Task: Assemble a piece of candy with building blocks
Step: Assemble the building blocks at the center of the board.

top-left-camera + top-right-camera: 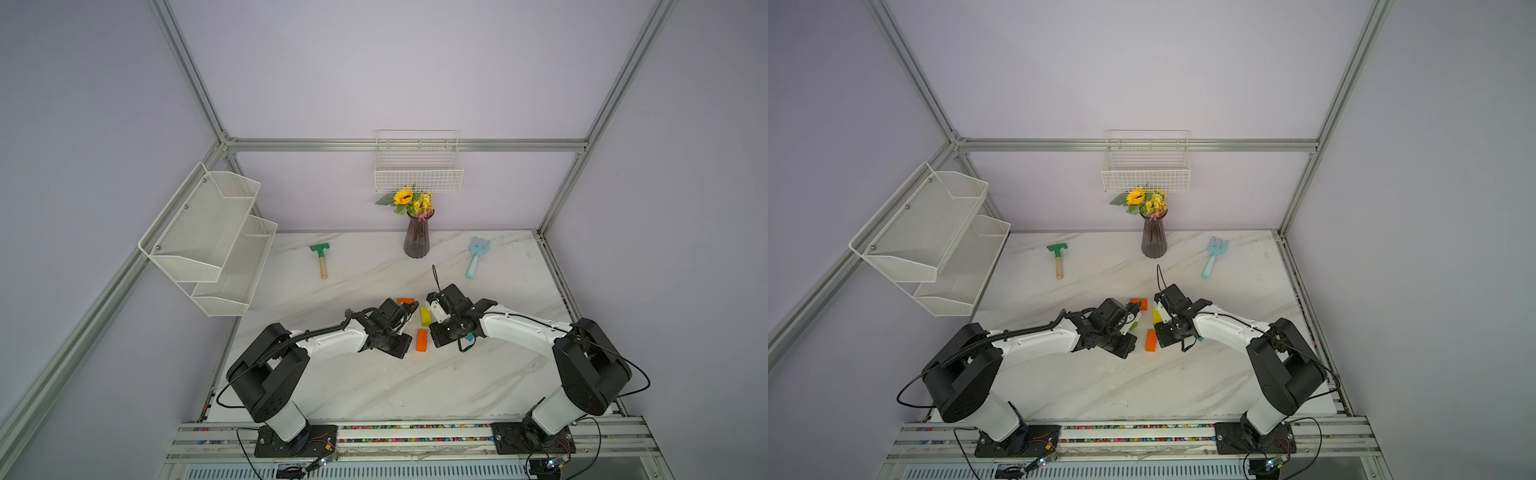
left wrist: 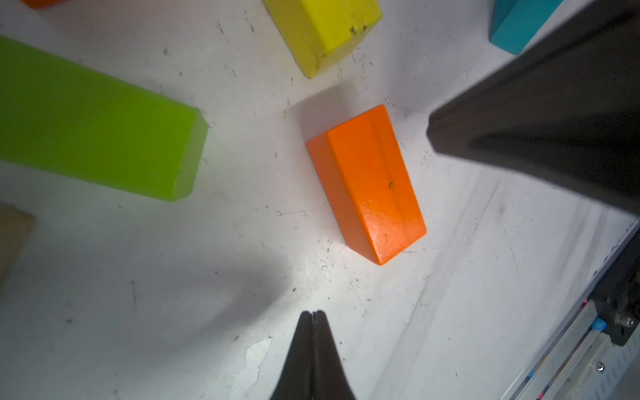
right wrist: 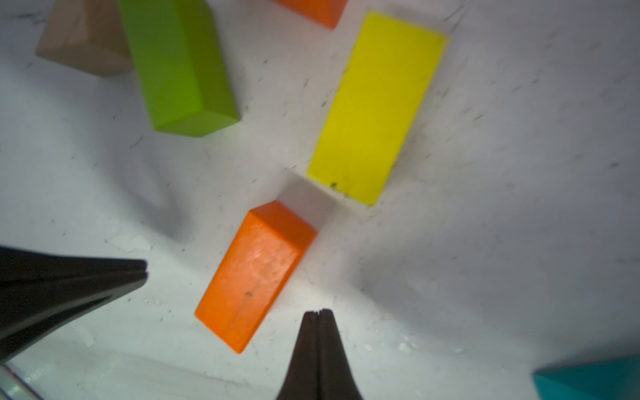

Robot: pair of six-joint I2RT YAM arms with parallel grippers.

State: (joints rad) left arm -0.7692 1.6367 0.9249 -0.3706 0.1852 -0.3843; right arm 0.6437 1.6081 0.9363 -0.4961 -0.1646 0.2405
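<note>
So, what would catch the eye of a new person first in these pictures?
The left gripper and right gripper, both shut and empty, face each other at the middle of the table. Between them lie an orange block and a yellow block. At the back stands a vase with a sunflower.

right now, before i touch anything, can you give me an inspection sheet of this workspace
surface: marble table, scuffed.
job's things: orange block, yellow block, second orange block, green block, tan block, teal block lie loose; not yet assembled.
clutter: toy rake, toy fork, flower vase at the back.
grippers: left gripper shut, empty; right gripper shut, empty.
cables: black cables run along both arms.
surroundings: wire basket, mesh shelf on the walls.
</note>
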